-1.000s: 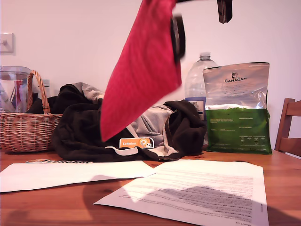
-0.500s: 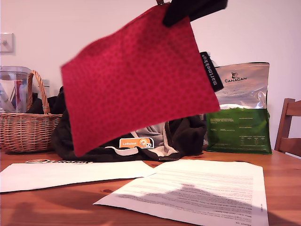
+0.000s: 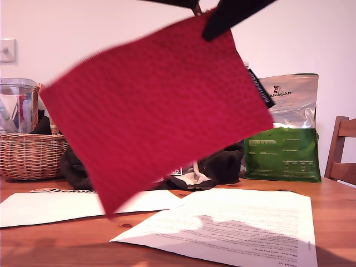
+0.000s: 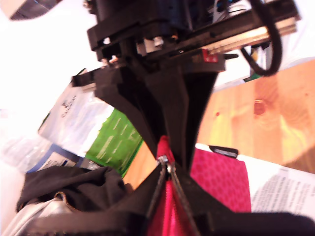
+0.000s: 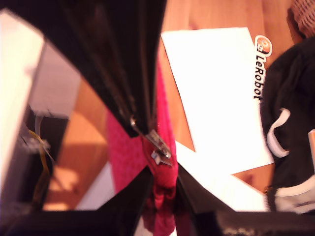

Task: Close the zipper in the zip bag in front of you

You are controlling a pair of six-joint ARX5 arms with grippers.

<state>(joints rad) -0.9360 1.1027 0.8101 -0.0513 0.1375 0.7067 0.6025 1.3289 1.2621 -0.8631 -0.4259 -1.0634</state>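
The zip bag [image 3: 156, 117] hangs tilted in mid-air above the worktop [image 3: 67, 245], held by its top edge near the exterior view's upper middle, its black side tag [image 3: 260, 88] towards that view's right. The zipper [image 5: 160, 147] runs along that top edge; its silver slider shows in the second wrist view, sitting right at the tips of my second claw [image 5: 152, 142], which looks clamped on the slider or its pull tab. My first claw [image 4: 167, 164] is pressed together on the bag's fabric edge, with the two zip tapes parting below it, so the zip looks open there.

To do this step well, I judge the first claw should hold firm as the anchor while the second draws the slider straight along the zip line, away from the anchor. The tape needs to be taut: the bag swings freely and slack would make the slider snag. Pulling off the line could tear the tab out of the grip.

Below lie sheets of paper [image 3: 233, 228], with dark clothing [image 3: 222, 161], a basket [image 3: 28, 156] and a green foil bag [image 3: 283, 150] behind, well clear.
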